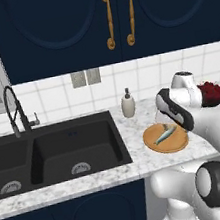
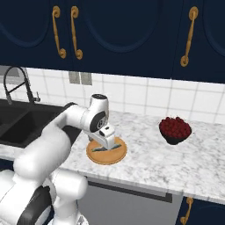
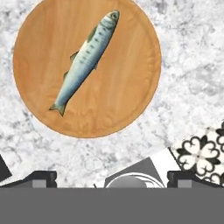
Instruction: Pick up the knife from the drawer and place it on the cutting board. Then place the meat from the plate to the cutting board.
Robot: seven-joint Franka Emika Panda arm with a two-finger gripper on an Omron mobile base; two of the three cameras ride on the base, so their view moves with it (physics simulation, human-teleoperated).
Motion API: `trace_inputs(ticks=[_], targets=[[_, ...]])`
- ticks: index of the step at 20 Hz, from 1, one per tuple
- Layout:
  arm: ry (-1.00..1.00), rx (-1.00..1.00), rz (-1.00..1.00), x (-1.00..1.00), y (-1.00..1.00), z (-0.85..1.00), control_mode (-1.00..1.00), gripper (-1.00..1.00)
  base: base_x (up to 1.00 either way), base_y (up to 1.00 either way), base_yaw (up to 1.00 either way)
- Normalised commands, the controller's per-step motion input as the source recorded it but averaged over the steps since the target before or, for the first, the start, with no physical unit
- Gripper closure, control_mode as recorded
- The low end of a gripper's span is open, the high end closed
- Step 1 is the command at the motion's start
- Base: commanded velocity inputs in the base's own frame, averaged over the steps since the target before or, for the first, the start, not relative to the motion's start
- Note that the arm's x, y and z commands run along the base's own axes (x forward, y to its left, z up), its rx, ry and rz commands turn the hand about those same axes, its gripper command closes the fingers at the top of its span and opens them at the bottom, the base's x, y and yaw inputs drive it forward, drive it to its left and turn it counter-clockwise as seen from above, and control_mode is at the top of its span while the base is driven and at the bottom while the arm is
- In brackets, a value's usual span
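Silvery meat (image 3: 86,59) on plate (image 3: 131,100), part-hidden by arm.

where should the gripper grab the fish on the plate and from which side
Take the meat across its thick middle, coming straight down from above. It lies flat and diagonal on the plate, so the fingers should close across its narrow width, turned square to its long axis. The tail tapers too thin to hold. The gripper hangs above it, jaws wide apart.

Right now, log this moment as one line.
gripper: open, empty, above plate | meat: lying on plate, untouched | plate: on counter, beside sink
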Motion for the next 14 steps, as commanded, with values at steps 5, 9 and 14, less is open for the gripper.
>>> trace_inputs(ticks=[5,9,14], targets=[[0.18,0.0,0.0,0.53,-0.01,-0.29,-1.0,-1.0,0.0,0.0,0.0],[0.01,0.0,0.0,0.27,0.0,-0.36,-1.0,-1.0,0.0,0.0,0.0],[-0.02,0.0,0.0,0.27,-0.03,-0.42,-1.0,-1.0,0.0,0.0,0.0]])
